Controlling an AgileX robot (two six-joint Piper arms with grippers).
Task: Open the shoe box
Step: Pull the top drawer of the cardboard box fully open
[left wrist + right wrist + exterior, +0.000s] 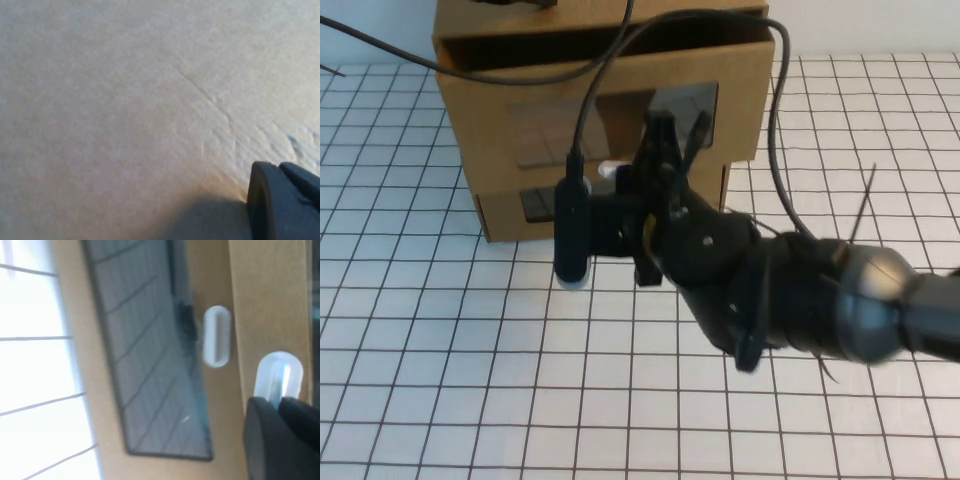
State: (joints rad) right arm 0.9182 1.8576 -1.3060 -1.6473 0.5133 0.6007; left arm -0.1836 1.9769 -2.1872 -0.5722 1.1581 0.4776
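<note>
white tabletop (pixel 450 390) ruled by thin dark lines into a grid of even squares, spreading across the near and side parts of the high view, plain pale wall (pixel 880 25) rising behind its far edge

Cropped at the frame corner against the blurred box (pixel 125 100): left gripper (pixel 282 200). Buried in the clamped right gripper (pixel 280 402) at the box front: lower end of tab (pixel 278 371).

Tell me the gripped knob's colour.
Translucent white knob, best in right wrist view; right hand grips it, left hand at box.
</note>
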